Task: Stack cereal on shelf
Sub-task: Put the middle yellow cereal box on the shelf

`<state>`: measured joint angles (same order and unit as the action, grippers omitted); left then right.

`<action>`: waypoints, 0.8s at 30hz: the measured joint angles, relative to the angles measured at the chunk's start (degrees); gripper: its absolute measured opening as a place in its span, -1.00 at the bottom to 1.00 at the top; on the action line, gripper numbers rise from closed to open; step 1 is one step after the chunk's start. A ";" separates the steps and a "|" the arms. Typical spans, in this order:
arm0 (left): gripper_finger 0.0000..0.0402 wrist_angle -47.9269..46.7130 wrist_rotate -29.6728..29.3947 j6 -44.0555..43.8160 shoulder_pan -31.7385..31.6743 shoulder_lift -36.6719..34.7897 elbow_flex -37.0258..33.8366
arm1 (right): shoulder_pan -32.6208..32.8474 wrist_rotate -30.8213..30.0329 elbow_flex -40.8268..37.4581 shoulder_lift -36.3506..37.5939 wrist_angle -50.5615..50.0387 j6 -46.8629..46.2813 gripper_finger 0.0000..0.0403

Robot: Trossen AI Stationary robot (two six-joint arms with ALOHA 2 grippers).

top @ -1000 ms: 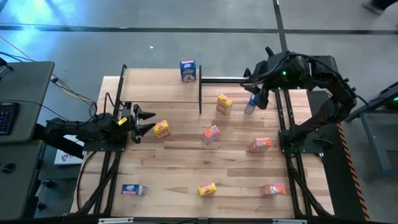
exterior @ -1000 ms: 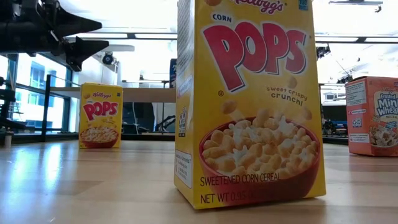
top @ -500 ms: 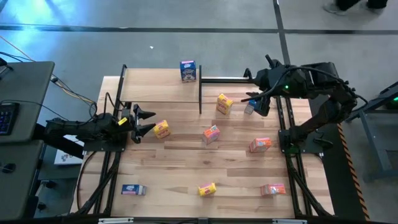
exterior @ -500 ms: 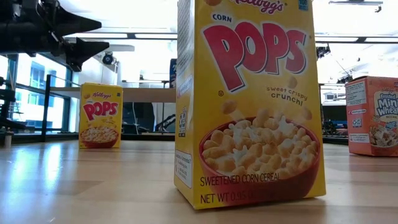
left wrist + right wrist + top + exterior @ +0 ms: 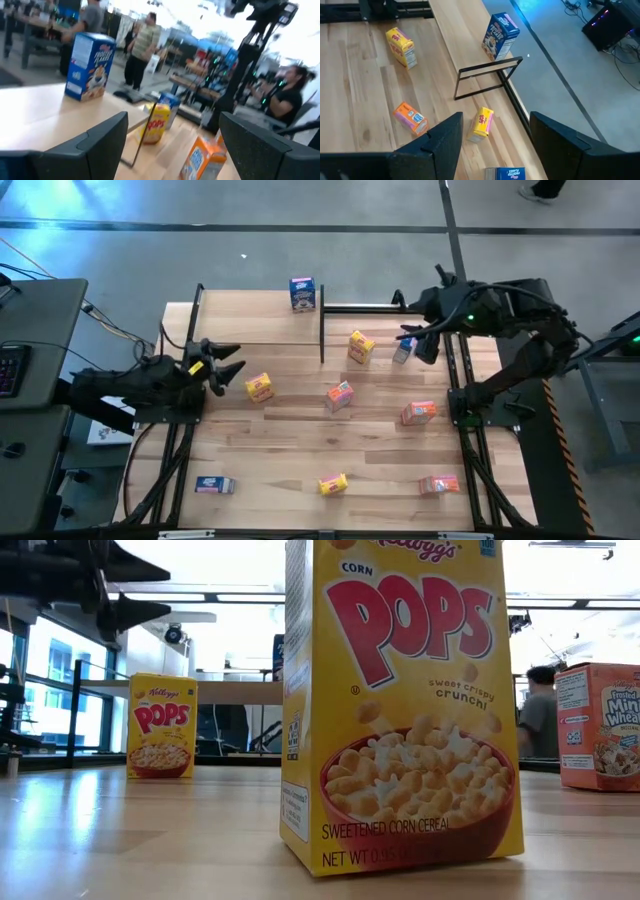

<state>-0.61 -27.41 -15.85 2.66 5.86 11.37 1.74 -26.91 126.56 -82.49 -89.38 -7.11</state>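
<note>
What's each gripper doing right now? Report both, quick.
Left gripper: fingers open, holding nothing, near the yellow cereal box.
Right gripper: fingers spread, holding nothing, a blue cereal box on the table well below them.
</note>
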 joint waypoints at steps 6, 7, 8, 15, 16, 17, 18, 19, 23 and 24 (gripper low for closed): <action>0.52 -10.35 -0.41 -2.60 0.00 7.67 9.00 | 0.00 -0.03 0.00 2.11 -0.63 -1.95 0.10; 0.52 -11.46 -0.43 -2.76 0.00 9.22 10.38 | 0.00 -0.04 0.00 2.35 -0.62 -2.00 0.10; 0.52 -12.60 -0.43 -3.34 0.00 10.74 11.72 | 0.00 -0.03 0.00 2.48 -0.63 -2.10 0.10; 0.52 -24.16 -0.34 -7.84 0.00 21.40 22.44 | 0.00 -0.03 0.00 3.13 -0.63 -2.85 0.10; 0.52 -26.08 -0.13 -8.77 0.00 22.77 23.97 | 0.00 -0.02 0.00 3.27 -0.63 -3.07 0.10; 0.52 -28.06 0.14 -9.44 0.00 24.00 25.21 | 0.00 -0.02 0.00 3.41 -0.63 -3.18 0.10; 0.52 -29.94 0.55 -9.62 0.00 25.28 26.27 | 0.04 -0.04 -0.42 3.60 -0.45 -3.17 0.10; 0.52 -31.30 1.12 -9.62 0.00 26.48 27.19 | 0.22 -0.05 -1.38 4.12 -0.38 -3.38 0.10; 0.52 -33.30 4.29 -10.60 0.00 30.53 28.74 | 1.80 -3.05 -9.93 7.67 1.60 -5.38 0.10; 0.52 -33.32 5.75 -10.65 0.00 31.28 28.87 | 2.33 -3.86 -12.84 8.93 2.62 -5.99 0.10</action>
<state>-33.93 -21.65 -26.50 2.66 37.15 40.24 4.07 -30.77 113.73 -73.55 -86.77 -13.10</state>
